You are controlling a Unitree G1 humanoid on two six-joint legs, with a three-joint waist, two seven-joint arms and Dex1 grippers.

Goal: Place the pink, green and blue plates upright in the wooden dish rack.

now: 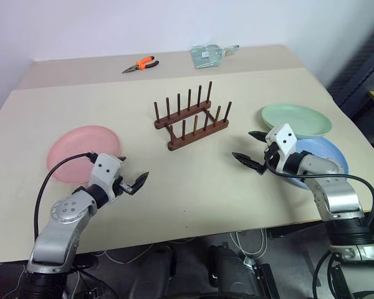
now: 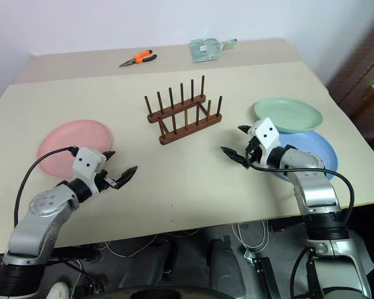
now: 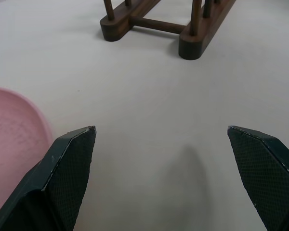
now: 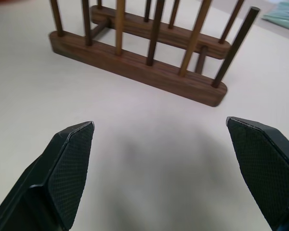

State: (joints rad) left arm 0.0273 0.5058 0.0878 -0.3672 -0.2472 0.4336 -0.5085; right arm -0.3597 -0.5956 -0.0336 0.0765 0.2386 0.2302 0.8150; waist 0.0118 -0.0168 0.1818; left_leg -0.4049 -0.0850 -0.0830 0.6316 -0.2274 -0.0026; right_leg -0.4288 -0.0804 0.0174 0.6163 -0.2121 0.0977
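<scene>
Beige table (image 1: 193, 187), empty wooden dish rack (image 1: 192, 118) at centre, left gripper (image 1: 132, 179) and right gripper (image 1: 250, 151) both spread wide, holding nothing, plates flat.

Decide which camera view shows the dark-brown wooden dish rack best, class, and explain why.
The right eye view: the dark-brown wooden dish rack stands whole there, both base bars and every peg visible. The left eye view shows the same. The right wrist view shows it close but cuts off the peg tops; the left wrist view catches just the bar ends.

pink plate (image 1: 81, 149) – salmon | green plate (image 1: 297, 118) – mint | blue plate (image 1: 327, 152) – light blue | rack (image 1: 192, 117) – dark brown
</scene>
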